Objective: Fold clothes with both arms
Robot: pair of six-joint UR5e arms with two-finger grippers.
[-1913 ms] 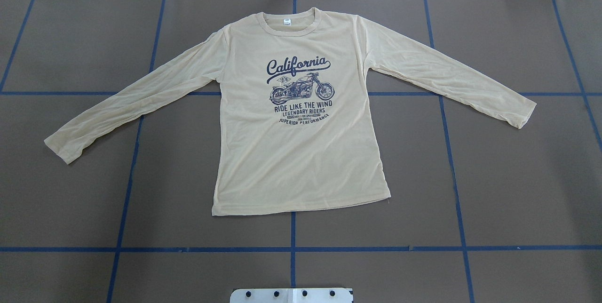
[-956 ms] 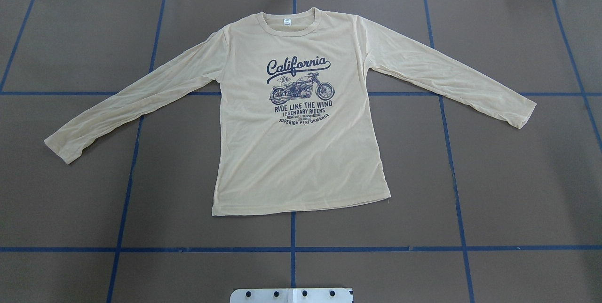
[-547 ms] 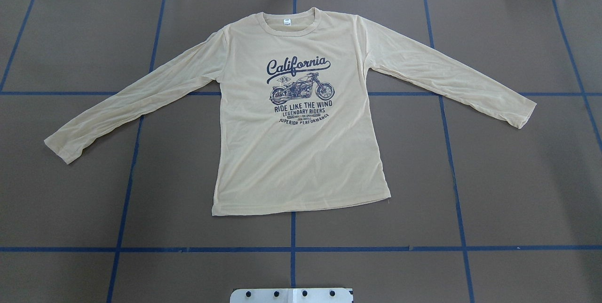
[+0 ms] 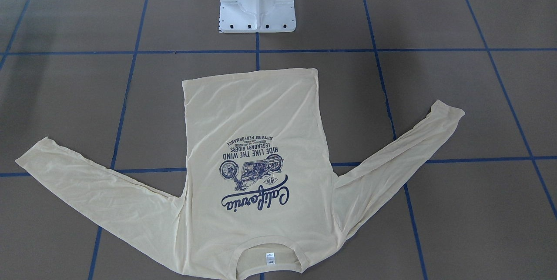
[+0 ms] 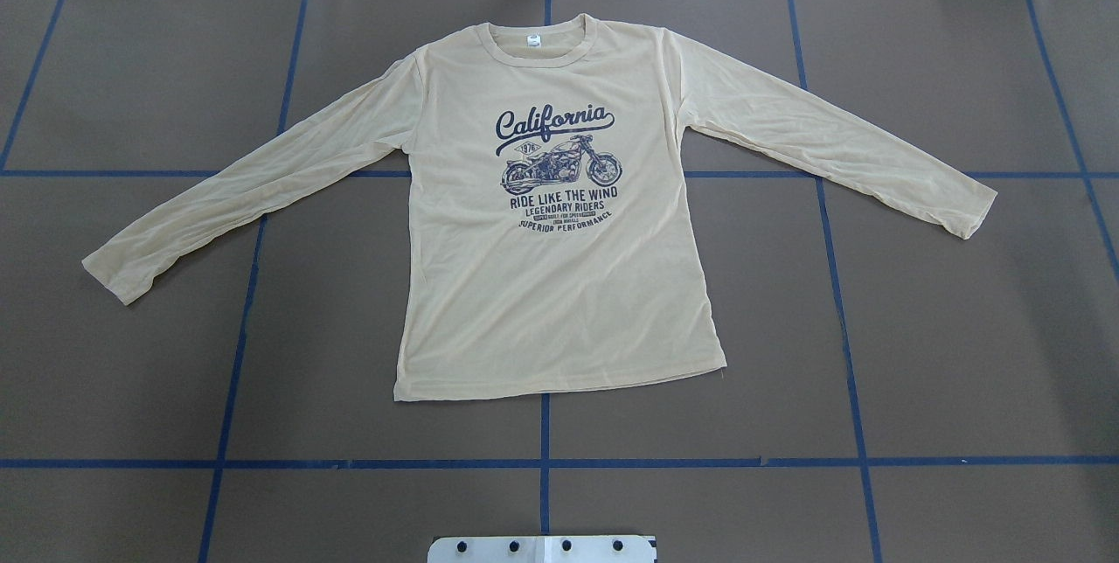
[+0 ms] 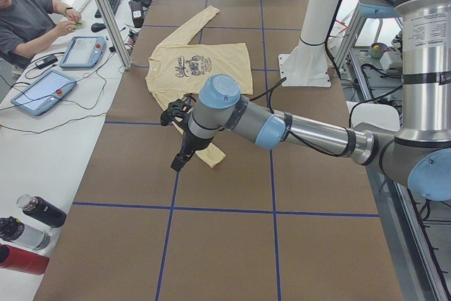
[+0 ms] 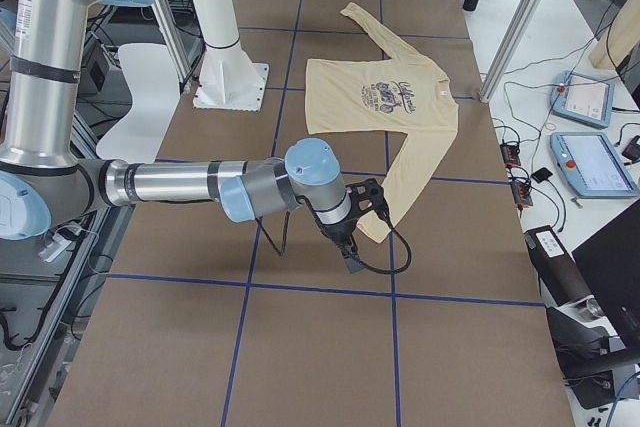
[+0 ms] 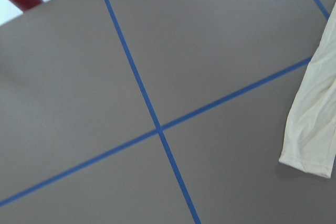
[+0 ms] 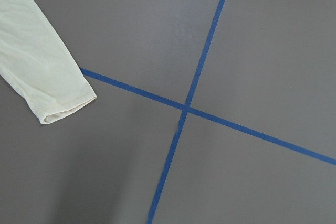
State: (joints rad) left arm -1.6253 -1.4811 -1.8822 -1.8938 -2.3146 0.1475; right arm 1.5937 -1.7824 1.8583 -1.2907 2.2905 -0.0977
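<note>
Overhead & front cams face opp. ways, both down on T-shirt (image 5: 559, 283).

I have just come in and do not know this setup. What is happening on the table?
Nothing is folded yet. The shirt lies flat on the table, print up, both sleeves spread out. The left gripper and the right gripper each hang above the table near a sleeve end, and neither holds the cloth. Both grippers are open.
</note>
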